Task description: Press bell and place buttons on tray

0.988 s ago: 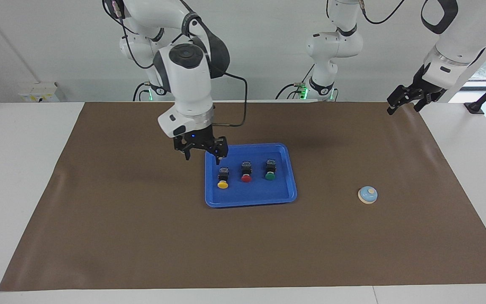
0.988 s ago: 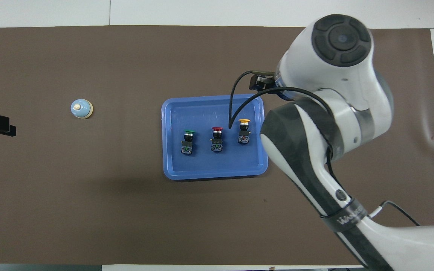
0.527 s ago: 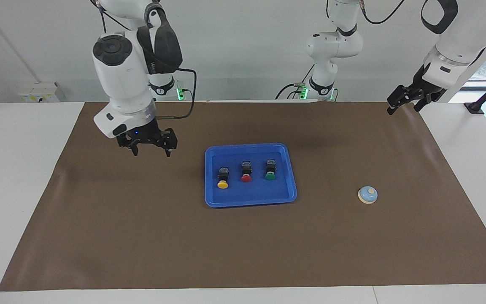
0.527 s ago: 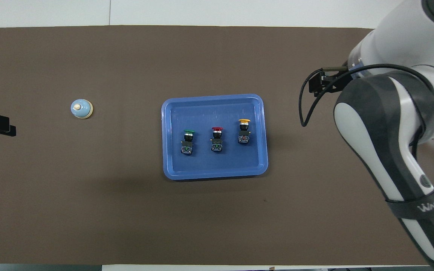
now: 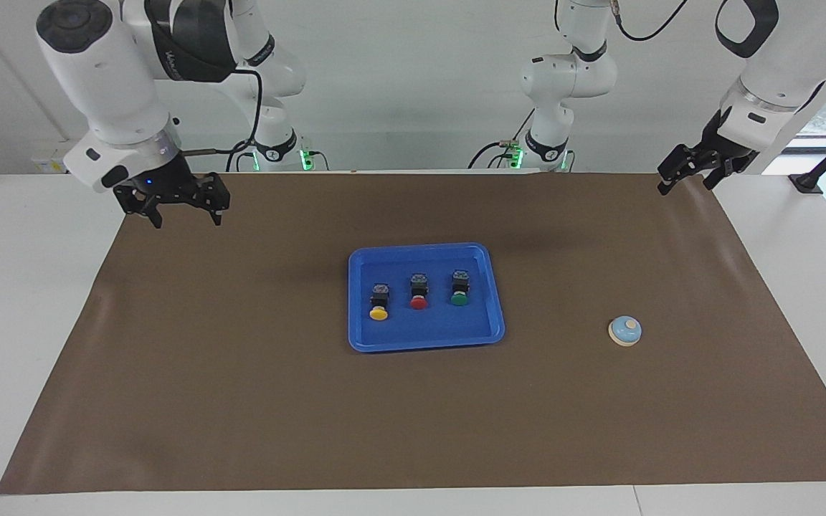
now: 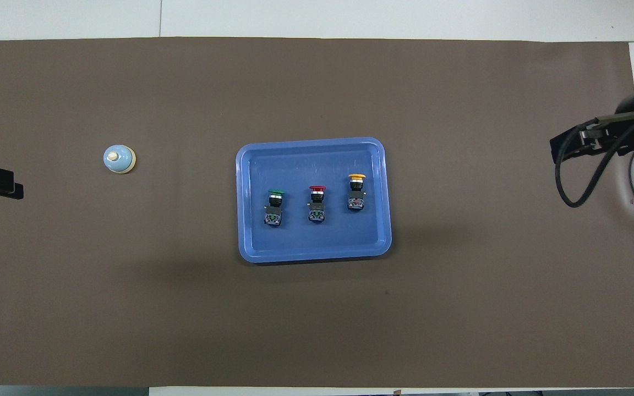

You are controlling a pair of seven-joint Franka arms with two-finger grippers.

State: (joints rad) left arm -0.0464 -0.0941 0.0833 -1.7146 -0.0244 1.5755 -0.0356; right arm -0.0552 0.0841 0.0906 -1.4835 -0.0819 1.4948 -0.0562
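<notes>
The right pincer (image 5: 182, 212) hangs empty with its fingers spread, above the middle of the brown mat's (image 5: 241, 401) edge at the right arm's end of the desk (image 5: 26, 301). The left pincer (image 5: 692, 172), also spread and empty, waits over the middle of the mat's edge at the left arm's end.

Between the pincers, mid-desk, sits the blue tray (image 5: 485, 326). On it three buttons lie in a row, apart from one another: the yellow button (image 5: 379, 302), the red button (image 5: 418, 292), the green button (image 5: 459, 288).

Slightly farther out, toward the left arm's end, the light-blue bell (image 5: 625, 330) stands alone on the mat.

Placing looks finished. Whether the bell was pressed cannot be told.
</notes>
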